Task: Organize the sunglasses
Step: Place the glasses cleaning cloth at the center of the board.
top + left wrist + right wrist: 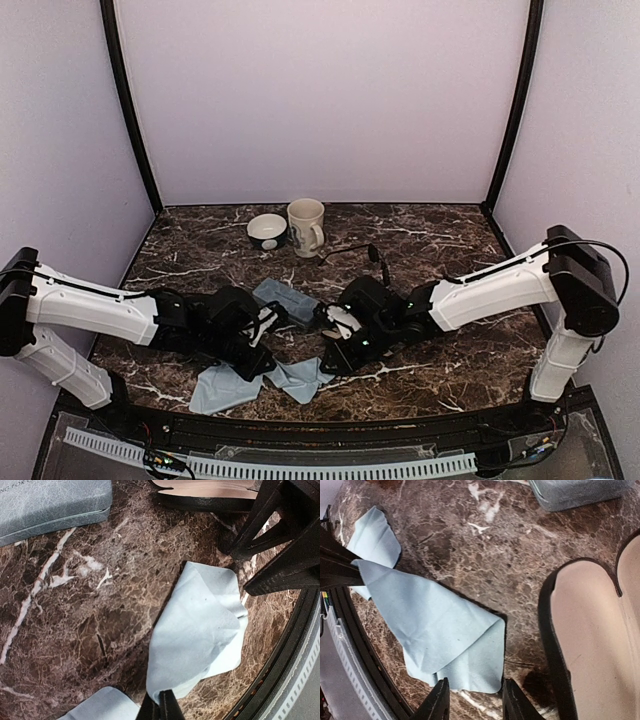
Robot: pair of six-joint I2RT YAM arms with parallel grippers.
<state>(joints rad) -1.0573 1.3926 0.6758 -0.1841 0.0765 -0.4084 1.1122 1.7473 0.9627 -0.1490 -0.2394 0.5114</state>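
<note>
nearby: cloth in l gripper, case

Polished brown marble-look tabletop, soft matt pale-blue cloth, grained grey-blue case, smooth beige-lined black case

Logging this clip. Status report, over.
Left hand shut on blue cloth. Right hand open over same cloth. Wire-framed sunglasses lie untouched beyond both hands. Open black case beside right hand.

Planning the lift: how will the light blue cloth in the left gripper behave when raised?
Probably floppy: the cloth is creased and folded over itself, so it should hang limp from the left gripper pinching one corner. Likely very light for its size, since it looks thin.
</note>
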